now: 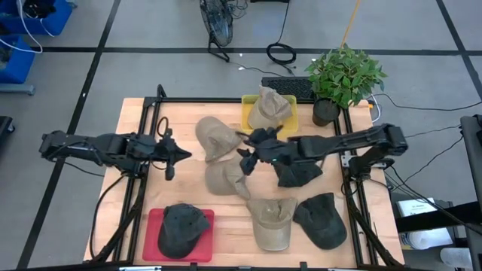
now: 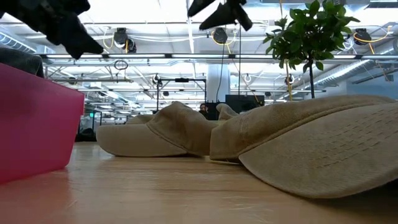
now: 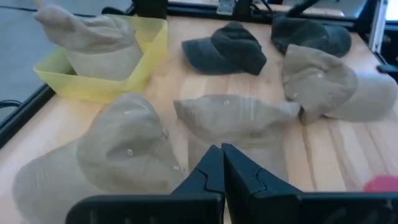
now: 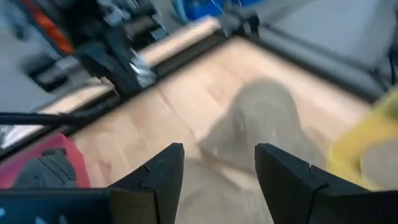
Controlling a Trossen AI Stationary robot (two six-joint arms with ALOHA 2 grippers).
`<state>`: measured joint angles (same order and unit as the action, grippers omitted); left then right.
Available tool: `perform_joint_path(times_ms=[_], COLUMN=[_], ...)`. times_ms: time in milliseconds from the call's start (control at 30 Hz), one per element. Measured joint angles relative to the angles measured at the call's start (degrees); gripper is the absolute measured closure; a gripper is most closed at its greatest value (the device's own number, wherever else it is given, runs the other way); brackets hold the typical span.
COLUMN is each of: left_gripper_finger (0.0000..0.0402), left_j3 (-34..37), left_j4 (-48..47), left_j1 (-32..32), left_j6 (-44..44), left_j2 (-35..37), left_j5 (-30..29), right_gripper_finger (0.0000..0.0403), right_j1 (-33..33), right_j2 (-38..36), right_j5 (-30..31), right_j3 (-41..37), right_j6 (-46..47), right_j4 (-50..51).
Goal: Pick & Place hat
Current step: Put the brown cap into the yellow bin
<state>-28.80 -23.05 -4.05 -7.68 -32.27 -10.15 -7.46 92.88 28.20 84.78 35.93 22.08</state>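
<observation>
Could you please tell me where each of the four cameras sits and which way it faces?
High: overhead, looking down; both arms, left gripper, right gripper.
Low: tabletop level, facing the room; tan hat.
Left wrist: past shut fingers toward the yellow bin.
Right wrist: past open fingers toward the table.
Shared: the yellow bin shows from overhead too.

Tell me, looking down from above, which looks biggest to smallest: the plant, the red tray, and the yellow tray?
1. Plant: its leaves spread widest.
2. Red tray: a dark cap covers much of it.
3. Yellow tray: mostly hidden under a tan hat, so it is only probably the smallest.
</observation>
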Motion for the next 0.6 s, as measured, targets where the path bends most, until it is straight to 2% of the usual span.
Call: perform_joint_path(times_ms=[67, 200, 300, 600], left_gripper_finger=[0.0399, 0.04, 0.0398, 0.0397], left_j3=[0.0, 0.04, 0.04, 0.04], left_j4=[-1.73, -5.0, -6.19, -8.32], left_j1=[-0.09, -0.09, -0.09, -0.09], left_j6=[0.17, 2.5, 3.73, 5.01], left_j2=[0.48, 0.46, 0.41, 0.43], left_j5=[0.54, 1.58, 1.77, 2.88], right_gripper_finger=[0.0218, 0.0218, 0.0218, 0.0218], right_j1=[-0.05, -0.86, -2.21, -5.93], right_j2=[2.35, 5.81, 8.46, 13.82], right_j5=[-2.22, -8.37, -10.39, -10.53], right_j3=[2.55, 4.22, 4.3, 4.3], right_j6=[4.35, 10.52, 12.93, 12.32], right_j4=[4.23, 4.79, 5.89, 11.14])
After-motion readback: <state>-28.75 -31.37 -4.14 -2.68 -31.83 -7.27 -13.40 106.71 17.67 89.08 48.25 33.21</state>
